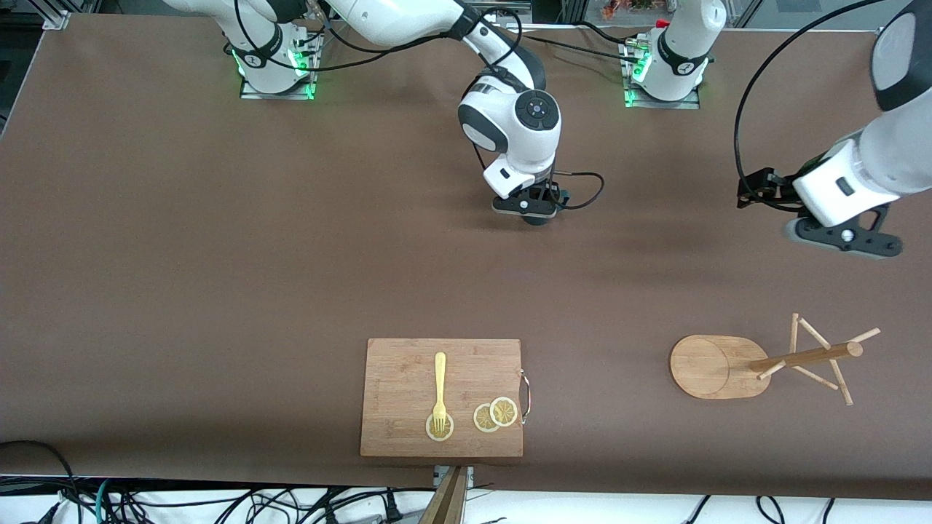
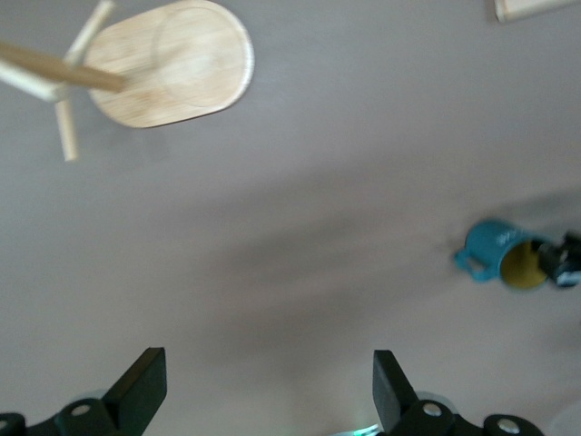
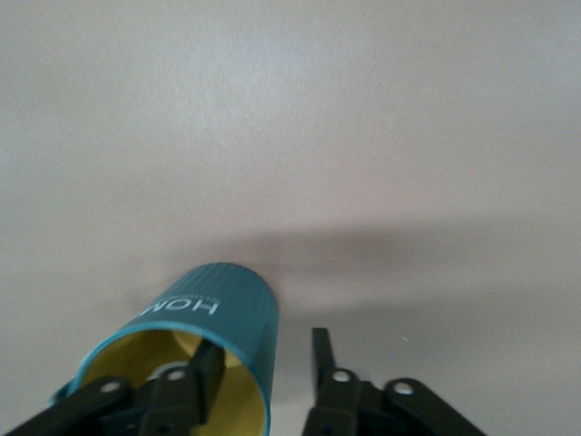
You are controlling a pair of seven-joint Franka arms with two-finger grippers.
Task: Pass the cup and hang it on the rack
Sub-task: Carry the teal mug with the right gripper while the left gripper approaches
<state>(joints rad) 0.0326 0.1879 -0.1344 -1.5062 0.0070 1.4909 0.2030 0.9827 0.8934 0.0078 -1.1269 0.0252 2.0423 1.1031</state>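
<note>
Teal and ribbed, with a yellow-ochre inside, the cup (image 3: 213, 341) sits loose under the right gripper (image 3: 263, 368) in the middle of the brown worktop (image 1: 218, 255). In the right wrist view one of the fingers (image 3: 204, 368) sits inside the cup's mouth and the other lies just outside the wall, with the rim loose between them. White lettering runs across the cup's ribbed outside. The left wrist view shows the same cup (image 2: 502, 256) from a way off, its loop handle sticking out to one side and the right gripper's dark tip at its mouth. In the front view the right gripper (image 1: 530, 207) hides the cup beneath it.

The left gripper (image 1: 848, 239) hovers over the worktop toward the left arm's end of the table, holding nothing. Its fingers (image 2: 141, 386) are spread wide apart.

The rack (image 1: 772, 362), a light wooden mug tree, stands on the worktop nearer to the front camera, toward the left arm's end; its oval base, thick central post and thin angled pegs all show, and no cup hangs on it.

A bamboo cutting board (image 1: 408, 364) with a metal handle lies close to the worktop's front edge. On it rest a pale yellow fork (image 1: 440, 389) and three lemon slices (image 1: 502, 411); the fork's tines lie on one slice, and the other two overlap.
</note>
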